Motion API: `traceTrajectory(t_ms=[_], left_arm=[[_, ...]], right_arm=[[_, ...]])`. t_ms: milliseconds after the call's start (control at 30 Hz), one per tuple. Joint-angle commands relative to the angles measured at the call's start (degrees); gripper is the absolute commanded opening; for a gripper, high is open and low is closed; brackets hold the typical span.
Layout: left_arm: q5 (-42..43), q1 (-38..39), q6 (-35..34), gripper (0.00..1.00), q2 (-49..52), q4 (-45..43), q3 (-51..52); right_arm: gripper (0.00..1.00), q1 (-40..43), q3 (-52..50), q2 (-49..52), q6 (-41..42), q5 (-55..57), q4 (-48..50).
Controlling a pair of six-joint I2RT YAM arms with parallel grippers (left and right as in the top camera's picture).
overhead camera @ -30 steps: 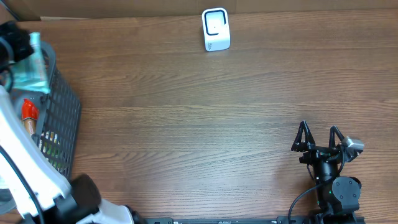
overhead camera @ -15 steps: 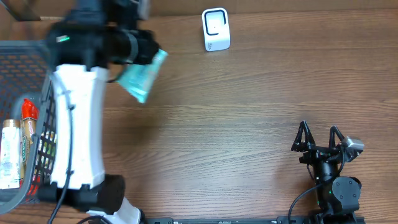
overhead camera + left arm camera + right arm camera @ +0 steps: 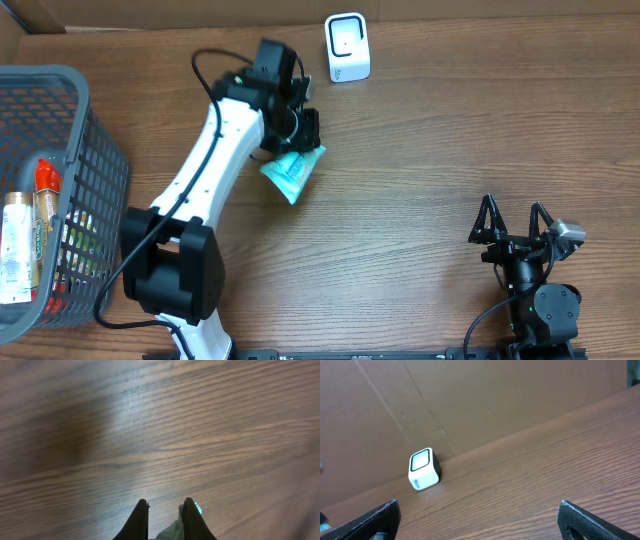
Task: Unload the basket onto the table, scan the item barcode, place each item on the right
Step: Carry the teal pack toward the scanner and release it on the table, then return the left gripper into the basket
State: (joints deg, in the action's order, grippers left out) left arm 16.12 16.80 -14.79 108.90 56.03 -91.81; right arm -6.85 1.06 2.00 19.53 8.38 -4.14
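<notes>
Teal plastic packet (image 3: 293,172) is now lifted out of the grey wire basket (image 3: 100,190), where it was a second ago, and is carried across the wooden bench (image 3: 420,150). It is gripped in the closed left hand (image 3: 302,140), near the small white box scanner (image 3: 347,47). Scan is judged not yet done; the barcode side cannot be told. Right hand (image 3: 513,222) is parked open, empty, unmoved, well apart. Clear bench is left up to the scanner; the bench's back edge lies just behind it.
</notes>
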Motion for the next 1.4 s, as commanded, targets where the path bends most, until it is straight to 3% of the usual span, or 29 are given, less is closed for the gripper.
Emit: traceTrajectory(t_ms=[0, 233, 300, 333, 367, 467, 733, 867, 967, 1067, 1200, 1367], left_arm=[[2.64, 1.60, -9.75, 0.04, -0.44, -5.73, 7.19], [5.55, 3.61, -23.67, 0.04, -0.44, -24.83, 19.58], [7.56, 3.82, -24.70, 0.04, -0.44, -28.89, 21.14], [9.09, 3.87, -24.65, 0.12, -0.44, -30.86, 21.46], [9.44, 3.87, -24.65, 0.35, -0.44, -31.78, 21.46], [9.46, 3.85, -24.52, 0.70, -0.46, -32.59, 21.44], [10.60, 2.78, -15.50, 0.73, -2.62, -31.76, 18.16], [6.86, 0.24, -10.08, 0.73, -7.23, -25.55, 11.41], [1.46, -2.36, -4.46, 0.74, -11.19, -16.13, 3.54], [-5.73, -5.99, 0.04, 0.82, -14.47, -4.98, -5.55], [-10.84, -15.02, 0.04, 0.85, -18.14, 8.55, -15.74], [-10.78, -30.75, -0.44, 0.82, -22.71, 16.04, -18.18]], right_arm=[[1.00, -0.31, -0.59, -0.09, 0.35, 0.59, 0.20], [1.00, -0.31, -0.59, -0.09, 0.33, 0.59, 0.20], [1.00, -0.31, -0.59, -0.09, 0.33, 0.59, 0.20], [1.00, -0.31, -0.59, -0.09, 0.33, 0.59, 0.20], [1.00, -0.31, -0.59, -0.09, 0.33, 0.59, 0.22], [1.00, -0.31, -0.59, -0.09, 0.33, 0.59, 0.22], [1.00, -0.31, -0.59, -0.09, 0.33, 0.59, 0.20], [1.00, -0.31, -0.59, -0.09, 0.33, 0.59, 0.20], [1.00, -0.31, -0.59, -0.09, 0.33, 0.59, 0.20], [1.00, -0.31, -0.59, -0.09, 0.33, 0.59, 0.20], [1.00, -0.31, -0.59, -0.09, 0.33, 0.59, 0.20], [1.00, -0.31, -0.59, -0.09, 0.33, 0.59, 0.20]])
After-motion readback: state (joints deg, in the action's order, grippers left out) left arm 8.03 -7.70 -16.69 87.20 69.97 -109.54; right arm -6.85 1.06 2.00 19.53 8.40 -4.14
